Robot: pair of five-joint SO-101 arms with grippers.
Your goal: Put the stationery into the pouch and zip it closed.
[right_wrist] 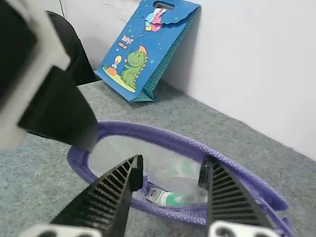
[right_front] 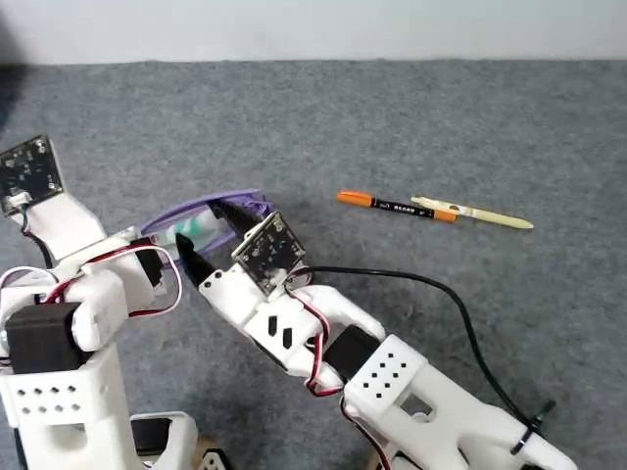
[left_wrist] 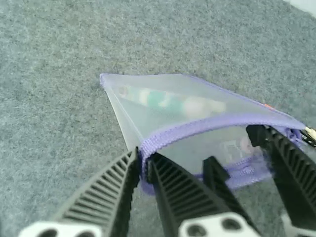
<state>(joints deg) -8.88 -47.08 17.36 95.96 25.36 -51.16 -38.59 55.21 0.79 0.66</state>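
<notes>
A translucent pouch point(right_front: 196, 217) with a purple zip rim lies left of centre, its mouth held open. My left gripper point(left_wrist: 143, 163) is shut on the rim's near end point(left_wrist: 163, 136). My right gripper point(right_wrist: 170, 185) is open, its black fingers point(right_front: 231, 217) spread at the pouch mouth point(right_wrist: 163, 138). A white and green item point(right_wrist: 168, 198) lies inside the pouch. An orange-capped black pen point(right_front: 395, 206) and a cream pen point(right_front: 473, 211) lie partly side by side on the grey mat, well right of the pouch.
The grey mat point(right_front: 392, 117) runs back to a white wall. A blue gift bag point(right_wrist: 148, 44) leans on the wall beyond the pouch. A black cable point(right_front: 441, 294) trails from the right arm across the mat.
</notes>
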